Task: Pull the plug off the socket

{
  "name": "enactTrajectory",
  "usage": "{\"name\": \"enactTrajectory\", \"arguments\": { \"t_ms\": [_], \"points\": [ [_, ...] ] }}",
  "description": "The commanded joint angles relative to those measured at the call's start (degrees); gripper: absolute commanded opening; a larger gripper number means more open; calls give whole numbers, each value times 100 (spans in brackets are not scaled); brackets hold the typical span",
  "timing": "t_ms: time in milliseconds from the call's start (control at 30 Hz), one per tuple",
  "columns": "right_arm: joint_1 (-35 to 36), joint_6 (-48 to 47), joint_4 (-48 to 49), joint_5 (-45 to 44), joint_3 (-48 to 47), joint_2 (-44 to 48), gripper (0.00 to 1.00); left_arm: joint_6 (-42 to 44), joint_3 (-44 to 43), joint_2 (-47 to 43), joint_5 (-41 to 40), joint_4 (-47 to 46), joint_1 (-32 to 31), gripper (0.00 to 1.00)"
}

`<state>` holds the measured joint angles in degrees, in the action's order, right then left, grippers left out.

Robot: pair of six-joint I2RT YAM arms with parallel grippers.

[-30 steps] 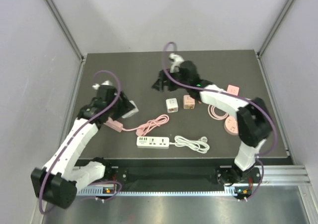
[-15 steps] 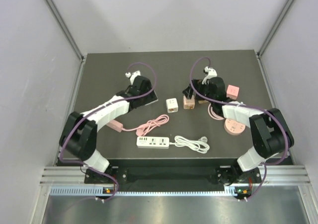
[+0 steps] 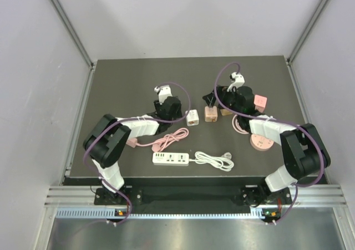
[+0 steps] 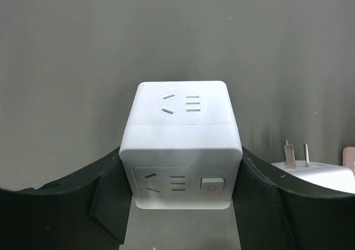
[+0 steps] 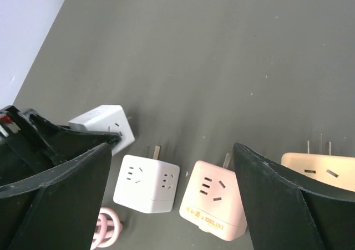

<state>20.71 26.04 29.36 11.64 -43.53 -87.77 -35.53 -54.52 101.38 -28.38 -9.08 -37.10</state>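
A white cube socket [image 4: 180, 144] sits between my left gripper's [image 4: 181, 169] black fingers, which press on both of its sides; its top and near faces show empty slots and a button. In the right wrist view this cube [image 5: 102, 122] lies at the left with that gripper round it. My left gripper [image 3: 176, 115] is just left of a second white cube [image 3: 192, 117] whose prongs [image 4: 297, 153] point to the back. My right gripper [image 5: 172, 150] hangs open above that cube [image 5: 147, 183] and a pink cube [image 5: 213, 203]. No plug shows seated in any socket.
A peach cube [image 3: 259, 101] lies at the right, with a round pink socket [image 3: 259, 141] and its cable in front of it. A white power strip [image 3: 170, 158] with a coiled white cord [image 3: 213, 160] lies near the front. A pink strip [image 3: 128, 141] trails a pink cable [image 3: 169, 139].
My left arm has swung from the table's left side to the middle, carrying the white cube. My right gripper moved from the back centre rightward, ending over the pink cube.
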Motion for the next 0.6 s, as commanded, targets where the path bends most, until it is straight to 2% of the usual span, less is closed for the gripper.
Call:
{"name": "enactTrajectory", "arguments": {
  "t_ms": [0,133,267,300,400,500,567],
  "points": [
    [-67,94,508,163,-7,137,89,467,134,56,-379,-981,-122,0],
    [-67,138,562,216,11,102,89,433,117,224,-554,-833,-131,4],
    [-76,156,579,269,-15,67,89,266,363,111,-581,-814,-139,29],
    [-67,164,579,304,-24,49,89,248,442,58,-590,-823,-139,41],
    [-67,199,597,391,-68,-38,89,125,618,-197,-633,-674,-131,55],
    [-67,270,632,488,-112,-135,89,125,714,-530,-538,-560,-139,58],
    [-58,278,632,558,-147,-170,89,178,794,-646,-397,-656,-131,73]
  ]
}}
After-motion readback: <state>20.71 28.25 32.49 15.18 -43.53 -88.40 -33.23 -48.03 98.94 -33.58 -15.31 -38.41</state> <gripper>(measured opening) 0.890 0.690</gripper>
